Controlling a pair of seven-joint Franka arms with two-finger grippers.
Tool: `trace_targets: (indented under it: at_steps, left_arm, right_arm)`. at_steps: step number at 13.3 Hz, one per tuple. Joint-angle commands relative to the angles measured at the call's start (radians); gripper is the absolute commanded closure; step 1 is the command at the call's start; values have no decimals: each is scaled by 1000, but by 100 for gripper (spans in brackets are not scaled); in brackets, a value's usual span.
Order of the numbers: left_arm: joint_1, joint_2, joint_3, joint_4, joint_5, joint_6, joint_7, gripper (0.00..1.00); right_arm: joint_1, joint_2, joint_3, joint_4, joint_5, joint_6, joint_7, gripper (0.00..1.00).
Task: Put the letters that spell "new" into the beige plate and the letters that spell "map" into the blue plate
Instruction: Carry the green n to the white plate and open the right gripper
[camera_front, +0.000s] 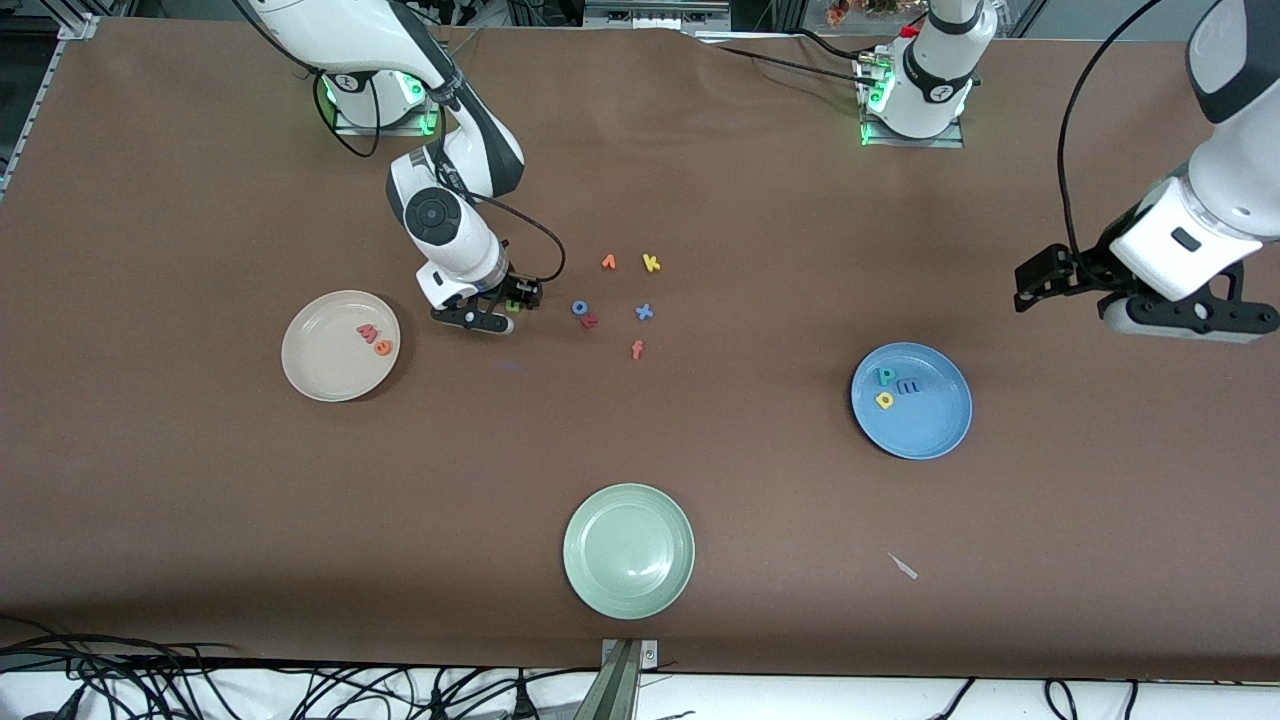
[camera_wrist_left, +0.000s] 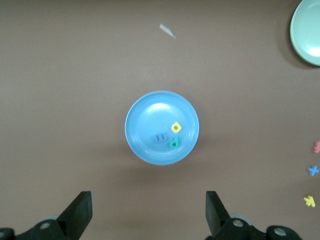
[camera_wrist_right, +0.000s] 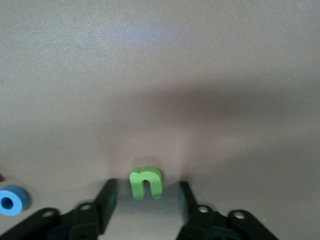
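Beige plate (camera_front: 305, 368): 2 letters; blue plate (camera_front: 935, 425): 3; loose: 7

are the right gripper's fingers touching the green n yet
Apart. The right wrist view shows the green n between the right gripper fingers, bare table on each side.

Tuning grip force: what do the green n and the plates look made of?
Green n: likely soft foam, matte, thick cut edges, no shine. Beige plate, blue plate and pale green plate: probably hard plastic or melamine, smooth, with a soft sheen; the green one looks faintly speckled.
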Motion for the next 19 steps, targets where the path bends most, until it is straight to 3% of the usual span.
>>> trace_targets:
  at_steps: [1, 5, 7, 10, 13, 19]
  left_arm:
    - [-2, -65, 10, -62, 16, -7, 22, 0]
    - [0, -64, 4, -51, 33, -56, 22, 0]
    - [0, -47, 4, -24, 33, -63, 22, 0]
    - [13, -26, 6, 15, 30, -65, 23, 0]
    - [15, -27, 6, 19, 31, -65, 18, 0]
    - [10, -28, 0, 41, 31, -105, 11, 0]
  right_arm:
    - [6, 2, 3, -6, 9, 18, 9, 58]
    - [6, 4, 3, -6, 9, 15, 10, 70]
    - [6, -2, 3, 6, 9, 9, 1, 84]
    - [4, -21, -11, 69, 6, -113, -19, 87]
    - [3, -42, -73, 135, 1, -275, -112, 87]
    - [3, -85, -259, 154, -11, -408, -474, 87]
